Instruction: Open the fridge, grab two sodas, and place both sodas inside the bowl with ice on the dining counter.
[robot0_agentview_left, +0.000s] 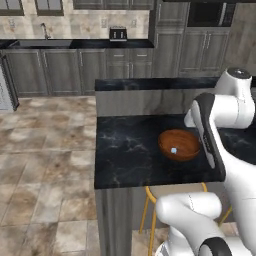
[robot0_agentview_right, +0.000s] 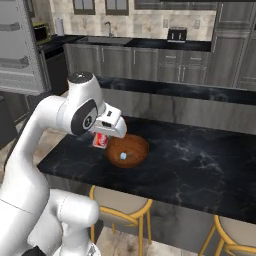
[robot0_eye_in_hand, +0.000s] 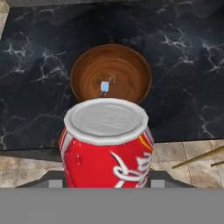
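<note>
Held 1 soda (robot0_eye_in_hand: 106, 142) clamped in gripper (robot0_agentview_right: 101, 140) just beside bowl (robot0_agentview_right: 126, 150) on counter (robot0_agentview_right: 200, 165); bowl held only 1 ice piece (robot0_eye_in_hand: 104, 86), no sodas placed yet.

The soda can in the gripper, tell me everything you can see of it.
The soda can is a red cylinder with white script lettering and a plain silver-grey lid, metal by its look. It stands upright in the hand view, close to the camera, held in the gripper above the near edge of the dining counter, just short of the bowl. The bowl holds one small ice piece.
</note>
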